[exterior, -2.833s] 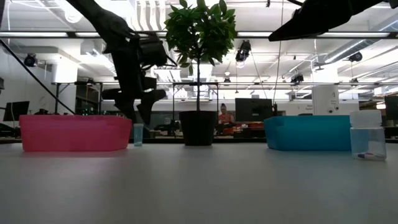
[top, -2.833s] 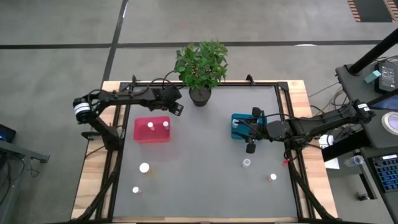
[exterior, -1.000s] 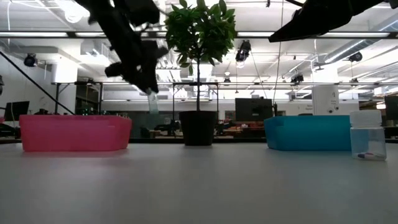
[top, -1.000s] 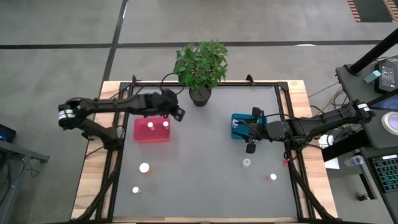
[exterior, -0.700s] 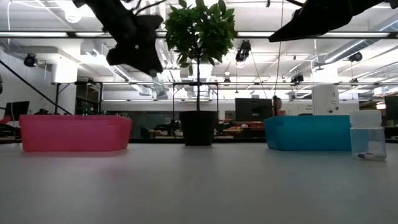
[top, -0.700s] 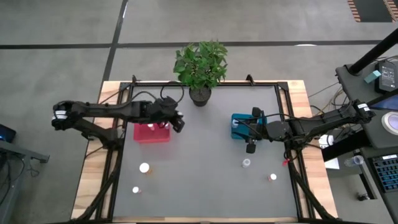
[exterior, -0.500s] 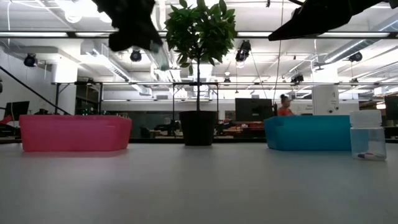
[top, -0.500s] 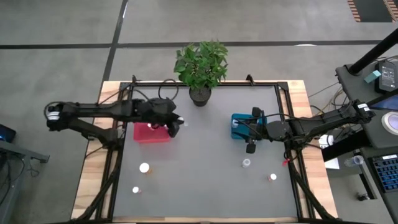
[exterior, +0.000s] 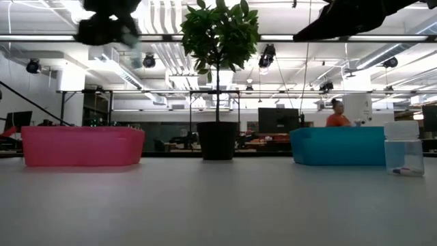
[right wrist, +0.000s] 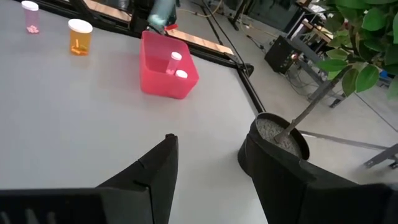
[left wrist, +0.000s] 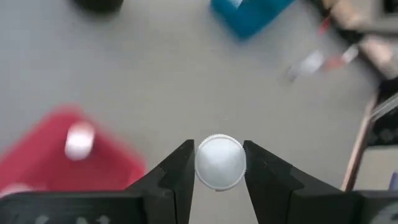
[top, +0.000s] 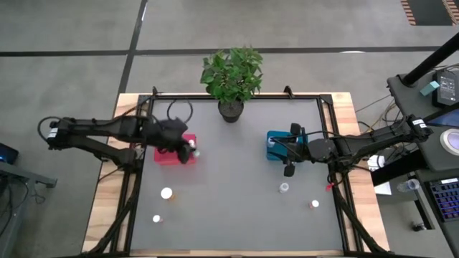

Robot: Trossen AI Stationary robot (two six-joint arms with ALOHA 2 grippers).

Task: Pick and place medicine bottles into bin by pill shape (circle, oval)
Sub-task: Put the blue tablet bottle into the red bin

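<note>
My left gripper (top: 191, 153) is shut on a small medicine bottle with a white cap (left wrist: 219, 163), high above the right end of the red bin (top: 168, 153). In the low view the gripper (exterior: 109, 24) shows at the top left. The red bin holds two bottles (right wrist: 176, 65). My right gripper (top: 289, 170) is open and empty, above the teal bin (top: 275, 145). Other bottles stand on the table: an orange one (top: 166, 193), a small one (top: 156, 218), a clear one (top: 284, 188) and one more (top: 314, 204). My left gripper pinches the bottle between its two fingers (left wrist: 180, 171), one on each side at the white cap's rim (left wrist: 202, 163). The fingers come from above, pointing down. The bottle is lifted clear, cap up, high over the table.
A black plant pot (top: 230, 110) with a leafy plant stands at the far middle. A black frame (top: 326, 122) runs around the table top. Grey table shows between the two bins. A person in orange (exterior: 336, 117) shows in the room beyond.
My left gripper has picked the bottle up and carried it toward the table's near edge, from beyond the red bin's far right corner to above its right end. It has closed on the bottle.
</note>
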